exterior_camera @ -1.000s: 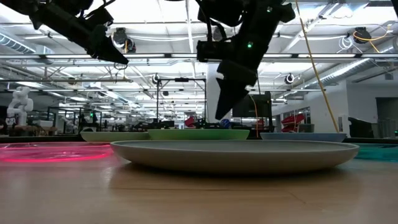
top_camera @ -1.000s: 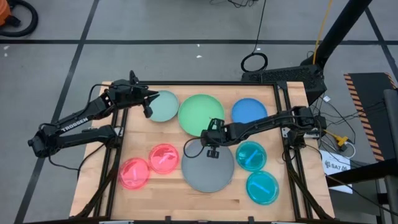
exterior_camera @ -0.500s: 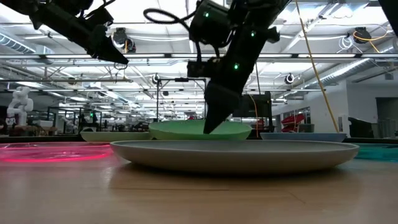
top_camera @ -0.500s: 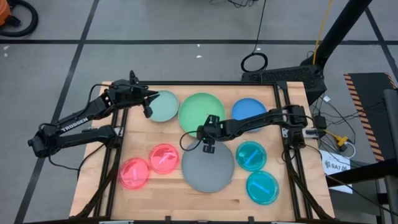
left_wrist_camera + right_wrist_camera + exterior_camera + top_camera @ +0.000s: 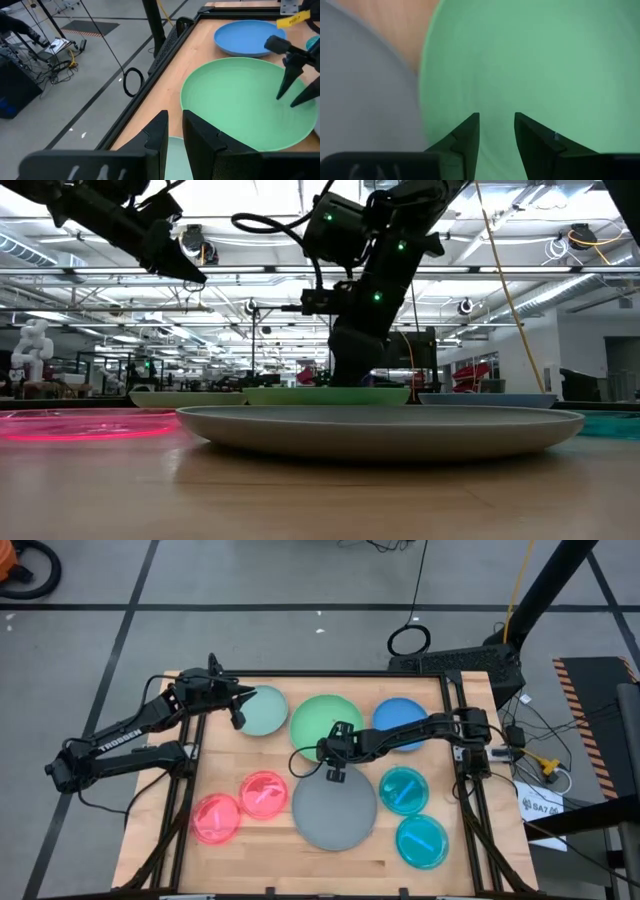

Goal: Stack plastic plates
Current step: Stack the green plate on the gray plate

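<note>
- Since the earlier frames the right gripper [image 5: 334, 740] has travelled from over the far rim of the grey plate [image 5: 334, 810] to the near edge of the green plate [image 5: 322, 718], and in the low view that arm's dark bulk now drops behind the green plate's rim.
- Its fingers [image 5: 465, 137] stand a little apart with the green plate's surface showing in the gap; whether they touch the plate or grip its rim cannot be told, as the right wrist view gives no sense of depth and the tips are hidden in the low view.
- By contrast, the left gripper [image 5: 238, 700] hangs where it was, above the pale mint plate [image 5: 263, 710] near the table's [image 5: 270, 855] far left corner, with a narrow slit between its fingers [image 5: 159, 137] and nothing between them.
- At the far edge the pale mint, green and blue plate [image 5: 400, 716] lie in a row; the right arm crosses over part of the blue one.
- Centred near the front edge lies the grey plate, with two pink plates [image 5: 240, 806] to its left and two teal plates [image 5: 412, 815] to its right.
- From table height the pink [image 5: 80, 423] and teal [image 5: 612, 423] plates show only as thin slivers, cut off at the frame's edges.
- No plate rests on another.
</note>
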Tool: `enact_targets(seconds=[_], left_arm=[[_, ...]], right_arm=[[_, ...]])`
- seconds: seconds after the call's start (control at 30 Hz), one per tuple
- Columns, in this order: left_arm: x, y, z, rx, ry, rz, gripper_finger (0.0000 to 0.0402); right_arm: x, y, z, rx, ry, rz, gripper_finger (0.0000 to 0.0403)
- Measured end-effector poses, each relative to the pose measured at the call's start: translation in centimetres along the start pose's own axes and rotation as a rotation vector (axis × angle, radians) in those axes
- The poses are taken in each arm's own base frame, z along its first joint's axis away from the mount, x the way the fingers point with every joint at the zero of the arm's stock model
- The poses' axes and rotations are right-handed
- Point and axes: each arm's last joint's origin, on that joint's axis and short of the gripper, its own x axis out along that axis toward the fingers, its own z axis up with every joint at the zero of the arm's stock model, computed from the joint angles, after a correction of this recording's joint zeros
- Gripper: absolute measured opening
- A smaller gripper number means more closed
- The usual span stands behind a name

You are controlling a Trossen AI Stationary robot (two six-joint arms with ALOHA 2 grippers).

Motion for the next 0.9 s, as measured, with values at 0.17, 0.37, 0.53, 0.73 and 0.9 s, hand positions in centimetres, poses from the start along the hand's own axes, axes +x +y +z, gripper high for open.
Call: enact_targets(seconds=[0.17,0.37,0.53,0.73,0.9], left_arm=[[0.0,0.0,0.0,0.000,0.000,0.000,0.0065],[0.0,0.0,0.0,0.000,0.000,0.000,0.0065],[0.0,0.0,0.0,0.000,0.000,0.000,0.0065],[0.0,0.0,0.0,0.000,0.000,-0.001,0.0065],[0.0,0.0,0.0,-0.001,0.000,-0.001,0.0065]], right_arm=[[-1.1,-0.5,0.3,0.011,-0.025,-0.046,0.0115],[-2.0,-0.3,1.5,0.107,-0.138,0.118,0.0115],[-1.2,0.5,1.4,0.113,-0.125,0.205,0.0115],[-0.9,0.5,1.3,0.112,-0.112,0.174,0.0114],[-0.7,0.1,1.3,0.118,-0.105,0.168,0.0114]])
